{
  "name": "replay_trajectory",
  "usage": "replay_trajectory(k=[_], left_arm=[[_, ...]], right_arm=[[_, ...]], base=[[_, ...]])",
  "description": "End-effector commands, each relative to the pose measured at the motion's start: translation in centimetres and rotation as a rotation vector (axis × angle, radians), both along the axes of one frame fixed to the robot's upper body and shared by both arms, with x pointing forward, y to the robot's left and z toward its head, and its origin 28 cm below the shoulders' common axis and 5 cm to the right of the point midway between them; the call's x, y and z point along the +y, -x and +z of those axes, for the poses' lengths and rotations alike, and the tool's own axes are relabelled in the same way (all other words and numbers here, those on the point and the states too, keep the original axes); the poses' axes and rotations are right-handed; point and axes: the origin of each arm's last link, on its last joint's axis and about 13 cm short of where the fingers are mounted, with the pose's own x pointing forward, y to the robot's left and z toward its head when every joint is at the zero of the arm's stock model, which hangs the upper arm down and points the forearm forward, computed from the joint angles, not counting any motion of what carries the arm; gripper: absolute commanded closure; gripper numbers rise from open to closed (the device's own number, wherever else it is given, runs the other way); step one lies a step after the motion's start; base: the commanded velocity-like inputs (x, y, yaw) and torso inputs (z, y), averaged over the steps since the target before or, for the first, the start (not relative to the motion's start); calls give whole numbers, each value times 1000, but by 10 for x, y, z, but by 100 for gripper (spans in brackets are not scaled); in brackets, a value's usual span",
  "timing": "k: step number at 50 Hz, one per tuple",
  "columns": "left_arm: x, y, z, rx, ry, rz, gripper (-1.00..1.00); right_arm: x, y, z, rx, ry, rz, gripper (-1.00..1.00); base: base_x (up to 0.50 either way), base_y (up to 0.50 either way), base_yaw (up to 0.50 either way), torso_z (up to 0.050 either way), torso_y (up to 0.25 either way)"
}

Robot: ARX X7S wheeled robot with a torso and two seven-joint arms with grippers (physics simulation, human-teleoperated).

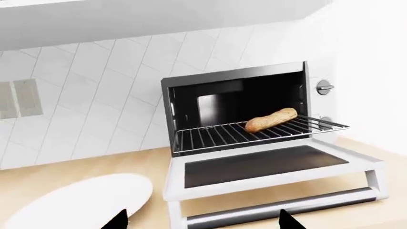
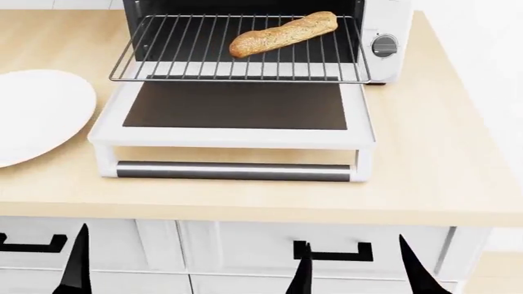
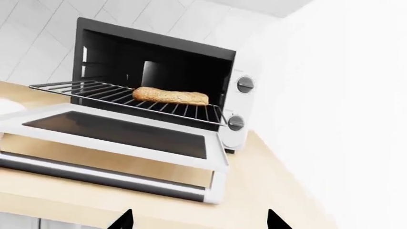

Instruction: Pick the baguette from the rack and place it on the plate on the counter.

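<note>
Both grippers, left [image 2: 78, 260] and right [image 2: 356, 263], spread wide and empty, low before the white drawers [image 2: 245, 248], well short of the counter [image 2: 433, 159]. Baguette [image 2: 283, 33] lying aslant on the rack [image 2: 204, 61], toward its right side, rack drawn out over the lowered oven door [image 2: 237, 107], presumably for open access from above. Plate [image 2: 37, 113] bare on the counter, just left of the door, near enough for a short carry. No brand, label or lettering legible anywhere on the toaster oven [image 3: 239, 102] or its knobs.
</note>
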Motion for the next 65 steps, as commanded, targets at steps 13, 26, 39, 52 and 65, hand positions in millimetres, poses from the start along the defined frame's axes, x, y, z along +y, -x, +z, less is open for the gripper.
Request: replay_trajectory(k=[13,26,39,52,65], left_arm=[[2,8,55,-105,-69,-6,-100],[3,10,83,-152,-104,-14,-100],[4,9,107,-186,-140,-8,-100],[3,10,113,-192,-165,-11,-100],[1,14,124,-217,-183,-20,-100]], right_arm=[[-1,4,41,-76,91,-33,-100],[-5,-9,69,-137,156,-70,-100],[-6,18,107,-182,227,-101,-100],[-9,26,114,-219,230,-134,-100],[-10,30,116,-228,231,-125,-100]], base=[[0,0,0,46,92],[0,0,0,46,92],[83,0,0,46,91],[500,0,0,46,92],[470,0,0,46,92]])
